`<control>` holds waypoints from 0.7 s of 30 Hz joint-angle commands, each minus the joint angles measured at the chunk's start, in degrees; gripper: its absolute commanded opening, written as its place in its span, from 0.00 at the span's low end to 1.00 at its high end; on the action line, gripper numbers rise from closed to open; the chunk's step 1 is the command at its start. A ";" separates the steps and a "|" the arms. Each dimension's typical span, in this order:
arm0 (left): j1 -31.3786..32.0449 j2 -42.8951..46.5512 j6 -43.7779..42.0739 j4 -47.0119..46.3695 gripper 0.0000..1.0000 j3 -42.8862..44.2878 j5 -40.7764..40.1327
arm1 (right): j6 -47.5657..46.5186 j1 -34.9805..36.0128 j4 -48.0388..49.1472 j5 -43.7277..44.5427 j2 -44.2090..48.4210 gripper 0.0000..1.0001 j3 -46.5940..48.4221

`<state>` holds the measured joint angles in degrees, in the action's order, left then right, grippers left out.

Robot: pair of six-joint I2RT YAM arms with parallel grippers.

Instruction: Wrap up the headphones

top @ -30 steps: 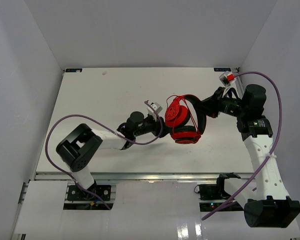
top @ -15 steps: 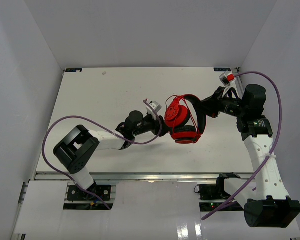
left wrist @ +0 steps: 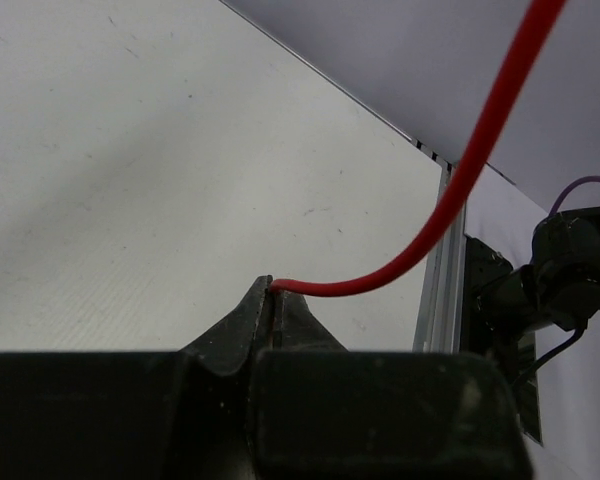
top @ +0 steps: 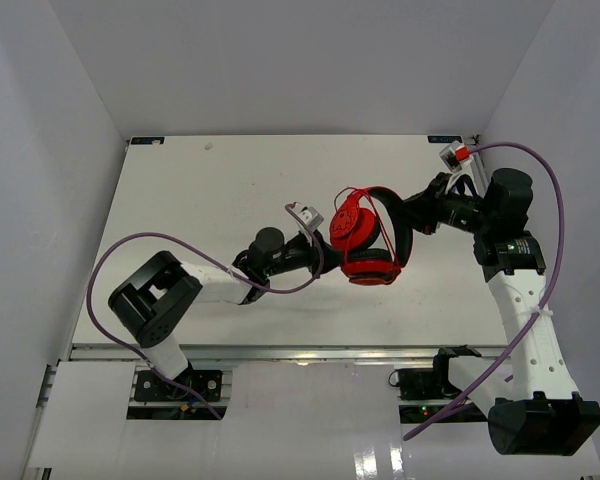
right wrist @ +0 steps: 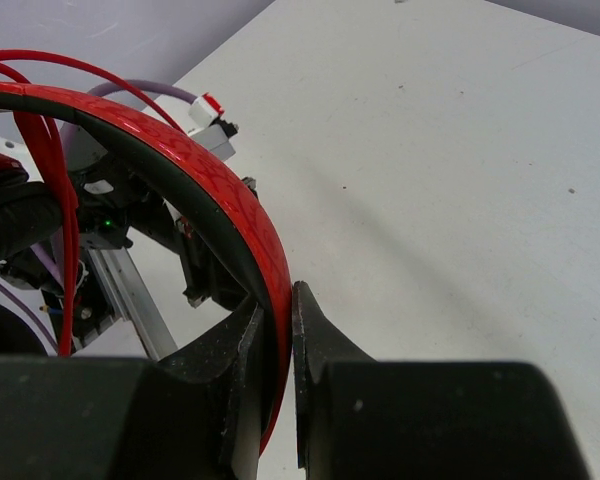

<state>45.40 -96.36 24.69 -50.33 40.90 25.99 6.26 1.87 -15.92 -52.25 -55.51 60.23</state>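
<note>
The left gripper [left wrist: 273,297] is pressed together on the end of the thin red cable [left wrist: 450,200]. From the fingertips the cable climbs up and to the right, out of the wrist view. The right gripper [right wrist: 278,305] pinches the glossy red-and-black headband [right wrist: 195,140] of the red over-ear headphones [top: 365,245], holding them right of centre over the white table [top: 200,200]. The headphones sit just past the left fingertips, earcups stacked near to far, so the left arm [top: 215,280] looks best placed to carry cable around them. That arm reaches low and forward, while the right arm [top: 515,290] folds inward from the side.
</note>
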 commanded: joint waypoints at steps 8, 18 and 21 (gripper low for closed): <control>8.21 -0.51 4.28 -8.02 0.00 -7.81 -5.55 | 6.49 -0.35 7.11 14.11 -1.33 0.08 -0.77; 13.00 3.90 4.18 -7.40 0.00 -11.25 -10.70 | 8.56 -0.31 9.56 32.29 -1.89 0.08 -5.49; 13.94 5.29 3.34 -4.73 0.00 -11.31 -11.80 | 8.59 -0.29 11.04 35.39 -1.95 0.08 -7.05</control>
<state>57.99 -95.03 28.54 -57.27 30.43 16.43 11.35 1.89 -12.89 -24.35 -57.90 53.78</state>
